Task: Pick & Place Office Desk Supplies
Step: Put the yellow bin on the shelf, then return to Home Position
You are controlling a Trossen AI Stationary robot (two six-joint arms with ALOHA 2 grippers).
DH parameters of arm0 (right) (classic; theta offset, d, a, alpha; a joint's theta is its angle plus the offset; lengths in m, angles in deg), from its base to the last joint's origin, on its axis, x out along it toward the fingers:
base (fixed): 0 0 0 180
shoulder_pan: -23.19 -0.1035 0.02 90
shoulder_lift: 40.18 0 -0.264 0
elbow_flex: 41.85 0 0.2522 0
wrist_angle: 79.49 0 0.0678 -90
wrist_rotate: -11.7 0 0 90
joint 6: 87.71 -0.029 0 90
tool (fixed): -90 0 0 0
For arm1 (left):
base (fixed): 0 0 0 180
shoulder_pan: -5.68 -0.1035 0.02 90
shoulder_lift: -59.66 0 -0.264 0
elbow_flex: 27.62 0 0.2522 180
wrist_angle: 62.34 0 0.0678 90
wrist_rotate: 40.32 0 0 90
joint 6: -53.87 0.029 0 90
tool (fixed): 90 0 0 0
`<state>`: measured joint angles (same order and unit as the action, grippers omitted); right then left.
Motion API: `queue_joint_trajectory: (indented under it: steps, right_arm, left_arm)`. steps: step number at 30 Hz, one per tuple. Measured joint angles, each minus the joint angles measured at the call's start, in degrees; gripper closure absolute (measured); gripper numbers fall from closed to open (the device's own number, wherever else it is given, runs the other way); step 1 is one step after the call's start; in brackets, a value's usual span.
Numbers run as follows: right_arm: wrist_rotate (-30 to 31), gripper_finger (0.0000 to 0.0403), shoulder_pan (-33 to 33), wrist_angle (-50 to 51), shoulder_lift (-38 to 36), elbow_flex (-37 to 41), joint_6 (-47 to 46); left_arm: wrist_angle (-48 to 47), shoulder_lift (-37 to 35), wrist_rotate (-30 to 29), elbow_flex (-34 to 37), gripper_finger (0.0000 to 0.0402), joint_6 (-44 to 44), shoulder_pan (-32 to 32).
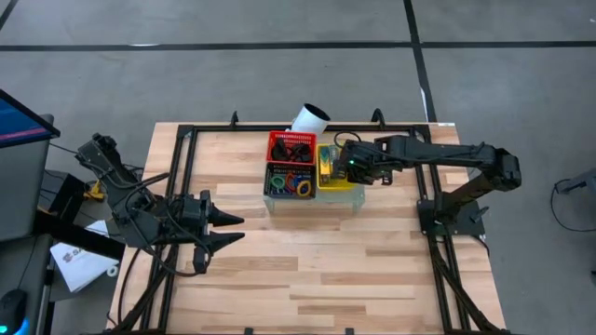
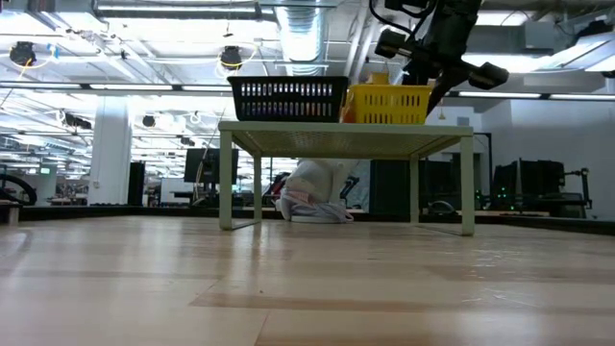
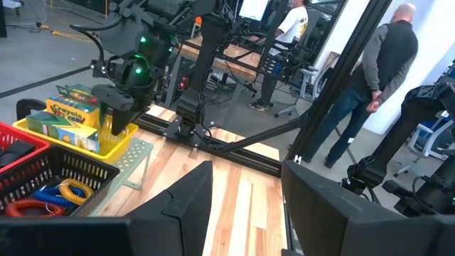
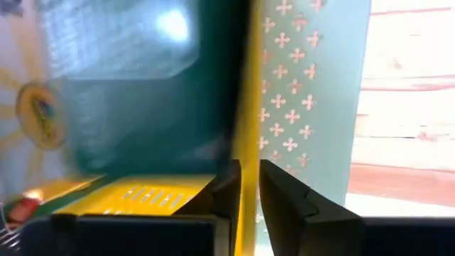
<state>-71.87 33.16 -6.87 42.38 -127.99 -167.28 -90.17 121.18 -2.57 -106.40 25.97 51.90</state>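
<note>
A yellow basket [image 1: 337, 182] stands on the pale green perforated stand [image 2: 346, 136] and holds yellow-orange crayon boxes [image 3: 71, 114]. My right gripper [image 1: 352, 168] points steeply down at the basket's right side. Its fingers [image 4: 284, 203] are a narrow gap apart, with a thin upright yellow edge [image 4: 247, 107] running into that gap. A green crayon box face [image 4: 142, 92] fills the view beside them. Coloured loops [image 3: 43, 195] lie in the dark basket [image 1: 291, 182]. My left gripper [image 1: 233, 230] waits open above the table's left half, holding nothing. My right gripper has one finger on either side of the thin yellow edge [image 4: 247, 160], coming from above. Whether the fingers touch it I cannot tell, nor whether it is the basket's wall or a crayon box's side.
A red basket [image 1: 291, 146] sits behind the dark one, and a white tube [image 1: 310, 118] leans at the stand's far side. Bare wooden table [image 1: 307, 270] lies toward the near edge. People [image 3: 370, 78] stand in the room beyond.
</note>
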Motion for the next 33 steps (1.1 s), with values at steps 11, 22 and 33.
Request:
queue_joint_trajectory:
  steps: [11, 22, 33]
  right_arm:
    - [2.94, 0.0334, -0.34, 0.29, -1.58, 0.00, -1.50]
    - [16.75, 0.0333, -9.93, 0.54, -15.09, 0.00, -2.81]
    - [33.95, 0.0333, -39.43, -0.81, -22.52, 0.00, -7.13]
  left_arm:
    - [-0.02, 0.00, 0.00, 0.00, 0.0238, 0.00, 0.00]
    - [-0.08, -0.01, 0.18, 0.00, 0.0238, 0.95, 0.00]
    - [-24.17, -9.15, 14.81, 1.55, 0.0238, -10.25, 4.07]
